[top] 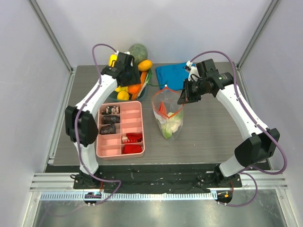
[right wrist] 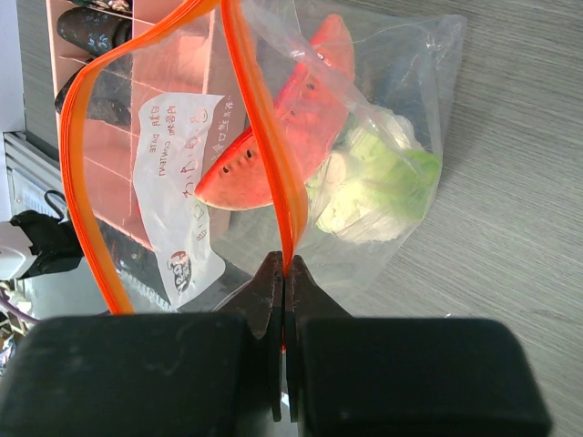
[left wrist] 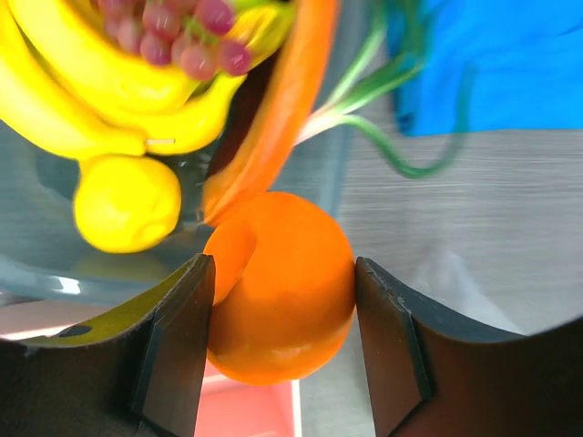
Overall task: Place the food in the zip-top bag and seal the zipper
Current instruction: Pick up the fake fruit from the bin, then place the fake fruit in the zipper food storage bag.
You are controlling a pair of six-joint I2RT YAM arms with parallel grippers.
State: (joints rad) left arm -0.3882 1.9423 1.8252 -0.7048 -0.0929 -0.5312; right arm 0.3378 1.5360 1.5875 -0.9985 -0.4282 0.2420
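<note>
Clear crinkly zip-top bag (top: 168,118) at table centre, orange-red zipper (right wrist: 262,137) unsealed, containing watermelon slice (right wrist: 278,127) and green-white vegetable (right wrist: 375,182); orange (left wrist: 282,291), lemon (left wrist: 127,202), bananas (left wrist: 91,86), carrot (left wrist: 284,118) heaped outside, far left.

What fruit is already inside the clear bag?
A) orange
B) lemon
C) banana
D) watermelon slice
D: a red watermelon slice shows through the zip-top bag, while the orange, lemon and bananas lie outside it.
</note>
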